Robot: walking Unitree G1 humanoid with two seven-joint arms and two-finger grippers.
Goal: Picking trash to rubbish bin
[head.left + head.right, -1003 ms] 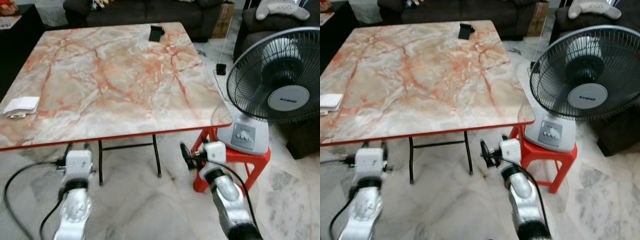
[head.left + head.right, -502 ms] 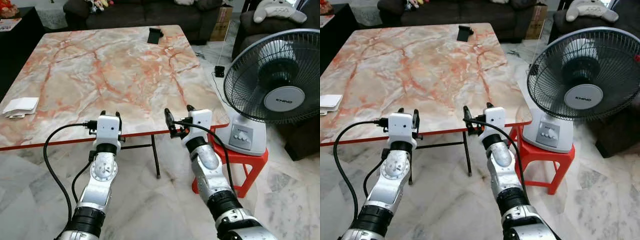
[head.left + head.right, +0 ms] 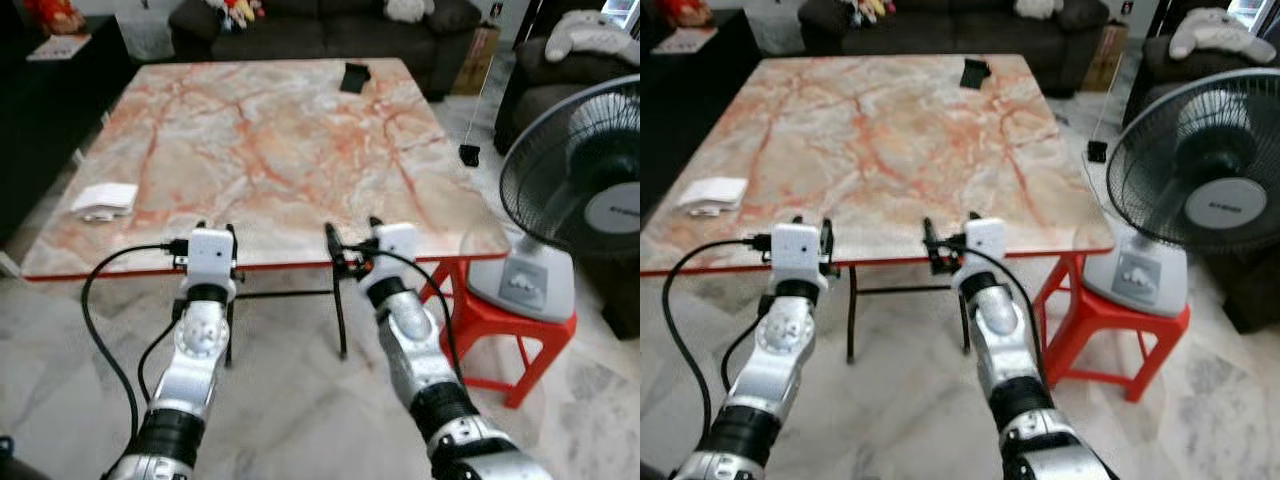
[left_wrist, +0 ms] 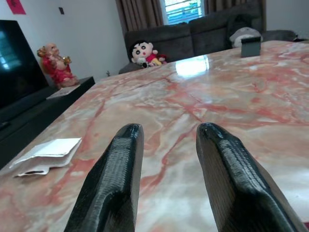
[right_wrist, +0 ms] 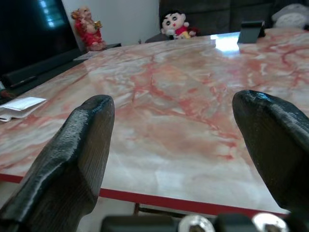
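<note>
Folded white paper (image 3: 104,198) near worktop (image 3: 270,140) left edge | left tool (image 3: 207,236), right tool (image 3: 352,234) spread, empty, at near edge | risk: thin paper sliding off when pinched

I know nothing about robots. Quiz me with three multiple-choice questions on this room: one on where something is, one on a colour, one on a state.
1. Where does the white folded paper lie?
A. on the table's left edge
B. on the floor
C. on the stool

2. What colour is the stool under the fan?
A. blue
B. red
C. white

3. How are the right gripper fingers?
A. shut on paper
B. shut, empty
C. open, empty

Answers: 1 A, it rests on the marble table near that side. 2 B, its plastic legs are red. 3 C, the right wrist view shows a wide gap.
</note>
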